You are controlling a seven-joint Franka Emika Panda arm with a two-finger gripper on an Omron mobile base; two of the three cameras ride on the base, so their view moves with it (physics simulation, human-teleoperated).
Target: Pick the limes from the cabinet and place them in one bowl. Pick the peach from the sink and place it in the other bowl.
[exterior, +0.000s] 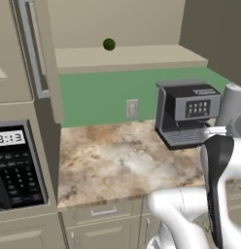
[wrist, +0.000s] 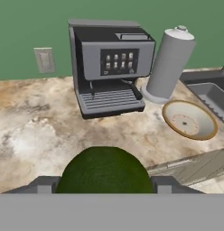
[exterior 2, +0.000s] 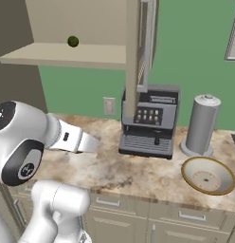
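A dark green lime (wrist: 104,173) sits large at the bottom of the hand view, with my gripper (wrist: 104,186) shut on it, a finger on either side. It hangs above the marbled counter, left of the shallow tan-rimmed bowl (wrist: 189,119) (exterior 2: 208,175), which holds nothing. A second lime (exterior: 109,44) (exterior 2: 73,41) rests on the beige shelf (exterior: 127,57) of the open cabinet, its door (exterior: 40,53) swung out to the left. A corner of the dark sink (wrist: 212,92) shows at the right edge. The peach and the other bowl are out of view.
A grey coffee machine (wrist: 111,63) (exterior: 188,112) stands at the back of the counter with a grey canister (wrist: 167,63) (exterior 2: 201,124) to its right. A microwave (exterior: 15,165) sits at the left. Drawer fronts run below the counter edge.
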